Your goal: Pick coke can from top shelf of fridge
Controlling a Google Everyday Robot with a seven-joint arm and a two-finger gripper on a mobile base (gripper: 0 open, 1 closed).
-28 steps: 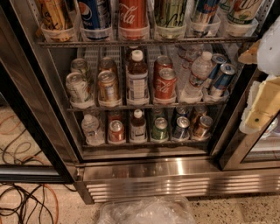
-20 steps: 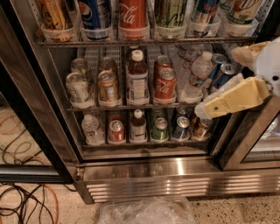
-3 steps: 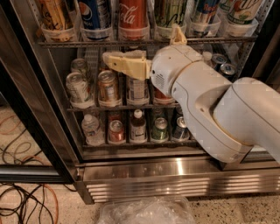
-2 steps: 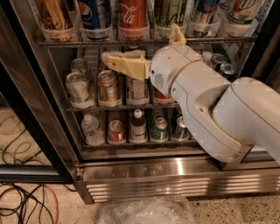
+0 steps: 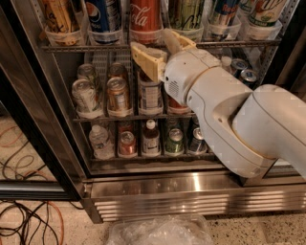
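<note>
Cream 2-finger end effector (image 5: 151,42), fingers apart and empty, sits at the front rail of the grey wire top shelf (image 5: 81,48); red aluminium coke can (image 5: 145,18) stands upright just behind; risk: a finger snags the rail or nudges the blue Pepsi can (image 5: 105,14).

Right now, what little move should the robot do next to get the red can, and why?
Probably lift the open pincer a bit: it sits just below the red aluminium coke can on the grey wire top shelf, not yet around it.
</note>
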